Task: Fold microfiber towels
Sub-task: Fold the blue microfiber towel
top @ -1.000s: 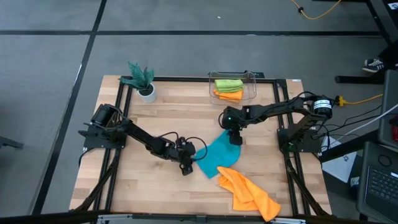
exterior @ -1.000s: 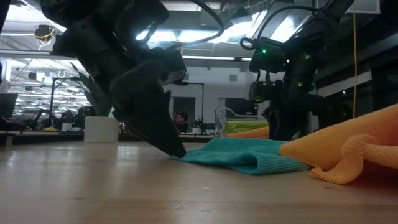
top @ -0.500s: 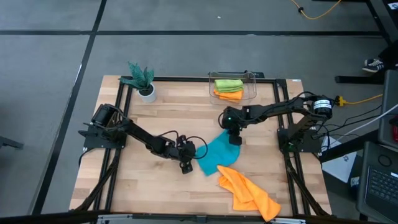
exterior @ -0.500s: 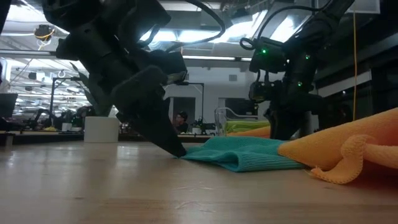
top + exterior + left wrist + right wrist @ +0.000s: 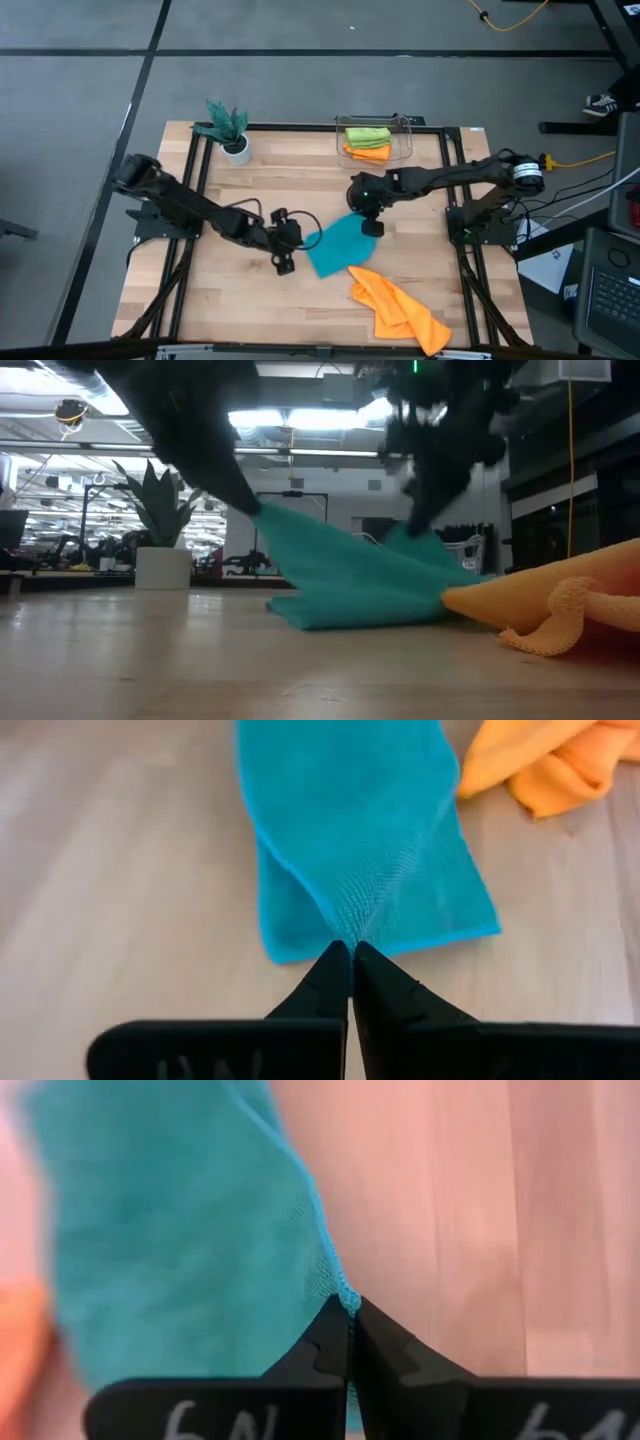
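The soft teal-blue square microfiber towel (image 5: 338,244) is lying just right of the table's centre, and both arms are holding it by one edge. The left gripper (image 5: 284,262) is pinching a corner at about nine o'clock from the cloth's middle, its jaws pressed together on the fabric, as the left wrist view shows (image 5: 350,952). The right gripper (image 5: 368,226) is clamped on the corner at about one o'clock, jaws likewise closed on the hem (image 5: 348,1305).

In the low view the teal towel (image 5: 345,582) is hanging between the two grips with its far edge still resting on the light wooden tabletop (image 5: 240,190), so the fold is probably just beginning. To do it well, both grippers should be rising evenly and carrying the held edge over toward four o'clock, keeping the span taut — slack would let the middle sag and crease.

The crumpled orange microfiber towel (image 5: 400,308) is touching the teal one at about five o'clock — worth watching, since the folded edge could land on it. A lime green towel (image 5: 366,134) and a second orange towel (image 5: 367,151) are lying folded in the clear plastic bin (image 5: 408,140) at twelve o'clock.
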